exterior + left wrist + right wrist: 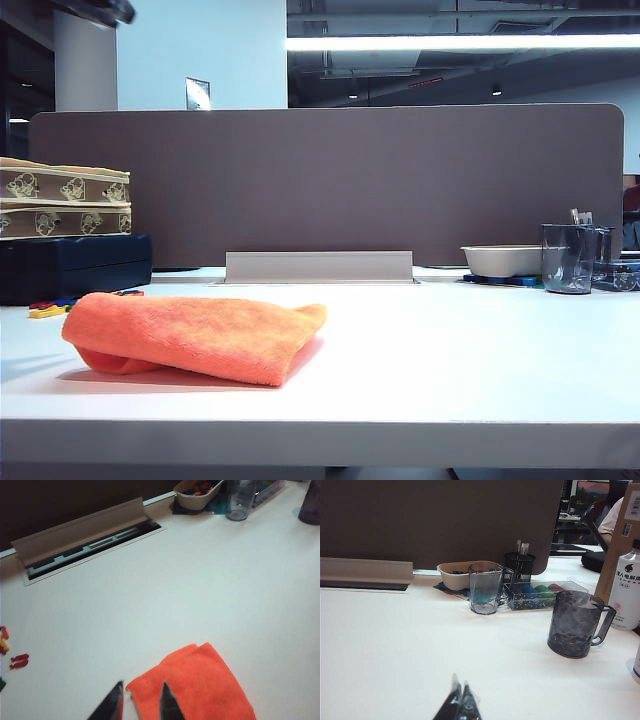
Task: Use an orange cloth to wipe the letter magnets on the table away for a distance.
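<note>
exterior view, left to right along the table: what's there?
Dark blue case with patterned boxes stacked on it → letter magnets → orange cloth → grey cable flap → white bowl → clear tumbler. The left claw shows at the top left of this view.

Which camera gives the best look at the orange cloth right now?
The exterior view: the whole orange cloth lies folded on the table, unobstructed. The left wrist view shows only part of it, cut by the frame edge behind the left gripper. The right wrist view shows none of it.
</note>
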`<state>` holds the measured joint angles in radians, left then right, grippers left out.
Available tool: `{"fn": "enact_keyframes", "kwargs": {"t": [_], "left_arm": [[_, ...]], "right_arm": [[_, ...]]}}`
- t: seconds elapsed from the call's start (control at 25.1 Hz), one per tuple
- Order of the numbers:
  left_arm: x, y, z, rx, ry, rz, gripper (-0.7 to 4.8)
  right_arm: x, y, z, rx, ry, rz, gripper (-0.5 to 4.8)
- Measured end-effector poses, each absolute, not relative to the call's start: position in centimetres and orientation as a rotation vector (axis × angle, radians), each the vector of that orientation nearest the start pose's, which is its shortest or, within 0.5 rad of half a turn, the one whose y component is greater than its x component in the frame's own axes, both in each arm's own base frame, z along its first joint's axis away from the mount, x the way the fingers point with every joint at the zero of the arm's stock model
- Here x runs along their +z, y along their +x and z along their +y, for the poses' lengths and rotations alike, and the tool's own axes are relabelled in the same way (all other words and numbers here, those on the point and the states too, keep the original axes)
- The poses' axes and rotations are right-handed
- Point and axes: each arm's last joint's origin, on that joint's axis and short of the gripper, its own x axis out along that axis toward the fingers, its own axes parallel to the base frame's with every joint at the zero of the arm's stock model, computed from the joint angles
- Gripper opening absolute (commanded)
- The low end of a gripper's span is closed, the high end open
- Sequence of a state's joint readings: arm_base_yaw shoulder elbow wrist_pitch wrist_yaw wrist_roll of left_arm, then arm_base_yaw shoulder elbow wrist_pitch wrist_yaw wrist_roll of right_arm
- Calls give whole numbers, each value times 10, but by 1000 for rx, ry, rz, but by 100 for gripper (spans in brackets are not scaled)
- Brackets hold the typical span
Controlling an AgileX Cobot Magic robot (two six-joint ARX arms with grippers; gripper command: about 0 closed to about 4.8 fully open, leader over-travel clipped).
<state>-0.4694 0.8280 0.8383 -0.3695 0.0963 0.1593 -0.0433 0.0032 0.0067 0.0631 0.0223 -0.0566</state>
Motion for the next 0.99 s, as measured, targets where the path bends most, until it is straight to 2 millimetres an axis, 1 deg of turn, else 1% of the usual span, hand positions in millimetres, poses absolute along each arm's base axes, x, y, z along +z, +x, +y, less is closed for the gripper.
{"fn": "enact_keyframes", "kwargs": {"t": [0.28, 0.4, 0.52, 0.6, 0.64, 0.84, 0.91, 0.99], "left_arm": [[332, 119, -63, -554, 212, 231, 89], [331, 99, -52, -529, 210, 204, 89], [328, 83, -43, -506, 206, 172, 89], [323, 75, -38, -495, 205, 166, 89], [317, 70, -35, -481, 208, 170, 89], [302, 60, -30, -466, 207, 164, 89], [289, 60, -30, -460, 211, 178, 89], [271, 61, -29, -436, 223, 210, 88]], "right_arm": [[172, 97, -5, -67, -57, -65, 0], [172, 97, -5, -67, -57, -65, 0], [172, 97, -5, -67, -57, -65, 0], [172, 97, -5, -67, -57, -65, 0], [172, 97, -5, -67, -57, -65, 0], [172, 97, -5, -67, -57, -65, 0], [172, 97, -5, -68, -57, -65, 0], [172, 97, -5, -68, -57, -65, 0]]}}
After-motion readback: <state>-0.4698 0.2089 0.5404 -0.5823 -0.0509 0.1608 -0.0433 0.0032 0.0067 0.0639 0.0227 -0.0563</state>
